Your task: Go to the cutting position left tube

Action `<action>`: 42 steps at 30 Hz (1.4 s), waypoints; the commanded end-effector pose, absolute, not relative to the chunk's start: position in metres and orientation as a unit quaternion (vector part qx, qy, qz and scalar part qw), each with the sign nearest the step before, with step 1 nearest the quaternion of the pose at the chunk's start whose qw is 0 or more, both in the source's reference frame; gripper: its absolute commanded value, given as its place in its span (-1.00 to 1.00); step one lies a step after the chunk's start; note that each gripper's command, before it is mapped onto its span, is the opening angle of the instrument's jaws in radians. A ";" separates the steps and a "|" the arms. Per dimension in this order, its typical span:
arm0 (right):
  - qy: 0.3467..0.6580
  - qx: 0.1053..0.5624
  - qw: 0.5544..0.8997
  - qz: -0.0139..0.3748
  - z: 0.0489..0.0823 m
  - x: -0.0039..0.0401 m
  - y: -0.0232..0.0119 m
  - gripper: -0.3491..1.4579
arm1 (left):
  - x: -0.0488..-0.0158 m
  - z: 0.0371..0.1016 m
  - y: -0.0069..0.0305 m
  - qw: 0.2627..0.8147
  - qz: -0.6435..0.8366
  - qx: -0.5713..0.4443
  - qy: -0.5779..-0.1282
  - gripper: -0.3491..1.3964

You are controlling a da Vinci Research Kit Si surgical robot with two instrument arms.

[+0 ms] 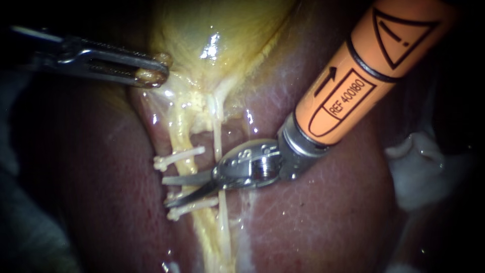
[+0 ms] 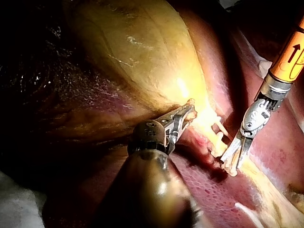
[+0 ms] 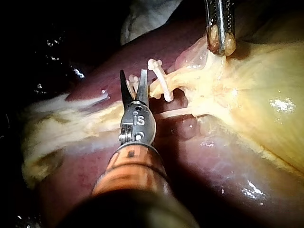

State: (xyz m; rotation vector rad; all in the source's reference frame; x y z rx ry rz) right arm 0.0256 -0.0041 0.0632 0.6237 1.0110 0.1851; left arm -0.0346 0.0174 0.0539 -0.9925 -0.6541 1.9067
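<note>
The yellow left tube [image 1: 183, 132] runs down from the gallbladder [image 1: 217, 30] and carries three white clips, an upper clip [image 1: 178, 157] and two lower clips [image 1: 191, 206]. My right instrument [image 1: 165, 192], with an orange shaft, has its two blades open across this tube between the clips. The right wrist view shows the same blades [image 3: 133, 81] apart beside the clips [image 3: 159, 78]. A thinner right tube [image 1: 217, 134] lies beside the left one. My left instrument [image 1: 151, 74] is shut on tissue at the gallbladder's neck, holding it toward the upper left; the same grip shows in the left wrist view [image 2: 186, 114].
Dark red liver [image 1: 328, 212] lies under and around the tubes. White gauze [image 1: 424, 167] sits at the right edge, beyond the orange shaft [image 1: 364, 76]. The wide gallbladder body [image 2: 142, 52] fills the area ahead of my left instrument.
</note>
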 end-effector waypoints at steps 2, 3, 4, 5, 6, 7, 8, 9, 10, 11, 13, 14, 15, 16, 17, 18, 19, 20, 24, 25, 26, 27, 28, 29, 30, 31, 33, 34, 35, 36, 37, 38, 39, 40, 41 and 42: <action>0.476 0.295 0.824 0.086 0.0630 0.0251 -0.0040 -0.05 | -0.0346 0.0539 0.0174 0.433 0.765 -0.398 -0.263 -1.00; 0.476 0.295 0.824 0.086 0.0628 0.0248 -0.0039 -0.05 | -0.0346 0.0539 0.0174 0.433 0.765 -0.398 -0.263 -1.00; 0.476 0.296 0.823 0.086 0.0626 0.0245 -0.0038 -0.02 | -0.0346 0.0539 0.0174 0.432 0.765 -0.398 -0.263 -1.00; 0.477 0.297 0.823 0.085 0.0625 0.0242 -0.0037 0.00 | -0.0346 0.0538 0.0174 0.432 0.765 -0.398 -0.263 -1.00; 0.476 0.298 0.823 0.085 0.0622 0.0238 -0.0036 0.06 | -0.0346 0.0538 0.0174 0.432 0.765 -0.398 -0.263 -1.00; 0.476 0.299 0.823 0.085 0.0621 0.0235 -0.0034 0.13 | -0.0346 0.0538 0.0174 0.432 0.765 -0.398 -0.263 -1.00; 0.477 0.300 0.822 0.085 0.0619 0.0232 -0.0033 0.19 | -0.0346 0.0538 0.0174 0.432 0.765 -0.398 -0.263 -1.00; 0.477 0.300 0.822 0.085 0.0618 0.0229 -0.0032 0.23 | -0.0346 0.0538 0.0174 0.432 0.765 -0.398 -0.263 -1.00; 0.479 0.301 0.820 0.085 0.0617 0.0226 -0.0031 0.30 | -0.0346 0.0538 0.0174 0.432 0.765 -0.398 -0.263 -1.00; 0.480 0.301 0.820 0.085 0.0616 0.0224 -0.0030 0.37 | -0.0346 0.0538 0.0174 0.432 0.765 -0.398 -0.263 -1.00; 0.481 0.302 0.818 0.085 0.0614 0.0219 -0.0030 0.50 | -0.0346 0.0538 0.0174 0.432 0.765 -0.398 -0.263 -1.00; 0.483 0.302 0.818 0.085 0.0614 0.0218 -0.0030 0.60 | -0.0346 0.0539 0.0174 0.432 0.765 -0.398 -0.263 -1.00; 0.484 0.302 0.817 0.085 0.0614 0.0217 -0.0030 0.67 | -0.0346 0.0539 0.0174 0.432 0.765 -0.398 -0.263 -1.00; 0.486 0.302 0.815 0.085 0.0614 0.0216 -0.0030 0.75 | -0.0346 0.0539 0.0174 0.432 0.765 -0.398 -0.263 -1.00; 0.488 0.302 0.815 0.085 0.0614 0.0215 -0.0031 0.80 | -0.0345 0.0539 0.0174 0.432 0.765 -0.398 -0.263 -1.00; 0.489 0.302 0.814 0.086 0.0614 0.0214 -0.0031 0.84 | -0.0345 0.0538 0.0174 0.432 0.765 -0.398 -0.263 -1.00; 0.491 0.301 0.813 0.084 0.0614 0.0213 -0.0031 0.88 | -0.0345 0.0538 0.0174 0.432 0.765 -0.398 -0.263 -1.00; 0.490 0.302 0.813 0.086 0.0614 0.0213 -0.0031 0.93 | -0.0345 0.0538 0.0174 0.432 0.765 -0.398 -0.263 -1.00; 0.490 0.313 0.809 0.092 0.0614 0.0209 -0.0032 0.99 | -0.0345 0.0538 0.0174 0.432 0.765 -0.398 -0.263 -1.00; 0.489 0.316 0.807 0.093 0.0615 0.0209 -0.0032 0.99 | -0.0345 0.0538 0.0174 0.432 0.765 -0.398 -0.263 -1.00; 0.488 0.322 0.806 0.096 0.0616 0.0208 -0.0033 0.99 | -0.0345 0.0538 0.0174 0.432 0.765 -0.398 -0.263 -1.00; 0.488 0.324 0.804 0.097 0.0617 0.0207 -0.0032 0.99 | -0.0345 0.0538 0.0174 0.432 0.765 -0.398 -0.263 -1.00; 0.487 0.327 0.804 0.099 0.0619 0.0206 -0.0032 0.99 | -0.0345 0.0538 0.0174 0.432 0.765 -0.398 -0.263 -1.00; 0.487 0.332 0.802 0.102 0.0621 0.0205 -0.0031 0.99 | -0.0345 0.0538 0.0174 0.432 0.765 -0.398 -0.263 -1.00; 0.487 0.335 0.800 0.103 0.0623 0.0204 -0.0030 0.99 | -0.0345 0.0538 0.0174 0.432 0.765 -0.398 -0.263 -1.00; 0.487 0.338 0.798 0.107 0.0626 0.0203 -0.0029 0.99 | -0.0345 0.0538 0.0174 0.432 0.765 -0.398 -0.263 -1.00; 0.486 0.345 0.795 0.111 0.0632 0.0200 -0.0027 0.99 | -0.0345 0.0538 0.0174 0.432 0.765 -0.398 -0.263 -1.00; 0.486 0.345 0.796 0.110 0.0635 0.0199 -0.0026 0.99 | -0.0345 0.0538 0.0174 0.432 0.765 -0.398 -0.263 -1.00; 0.485 0.346 0.795 0.112 0.0639 0.0197 -0.0025 0.99 | -0.0345 0.0538 0.0174 0.432 0.765 -0.398 -0.263 -1.00; 0.484 0.348 0.795 0.114 0.0642 0.0195 -0.0024 0.99 | -0.0345 0.0538 0.0174 0.432 0.765 -0.398 -0.263 -1.00; 0.483 0.349 0.795 0.115 0.0645 0.0194 -0.0024 0.99 | -0.0345 0.0538 0.0174 0.432 0.765 -0.398 -0.263 -1.00; 0.482 0.350 0.795 0.117 0.0648 0.0193 -0.0023 0.99 | -0.0345 0.0538 0.0174 0.432 0.765 -0.398 -0.263 -1.00; 0.482 0.350 0.795 0.116 0.0651 0.0191 -0.0022 0.99 | -0.0345 0.0538 0.0174 0.432 0.765 -0.398 -0.263 -1.00; 0.481 0.352 0.794 0.117 0.0654 0.0190 -0.0022 0.99 | -0.0345 0.0538 0.0174 0.432 0.765 -0.398 -0.263 -1.00; 0.480 0.355 0.794 0.118 0.0657 0.0189 -0.0022 0.99 | -0.0345 0.0538 0.0174 0.432 0.765 -0.398 -0.263 -1.00; 0.479 0.356 0.793 0.119 0.0660 0.0188 -0.0023 0.99 | -0.0345 0.0538 0.0174 0.432 0.765 -0.398 -0.263 -1.00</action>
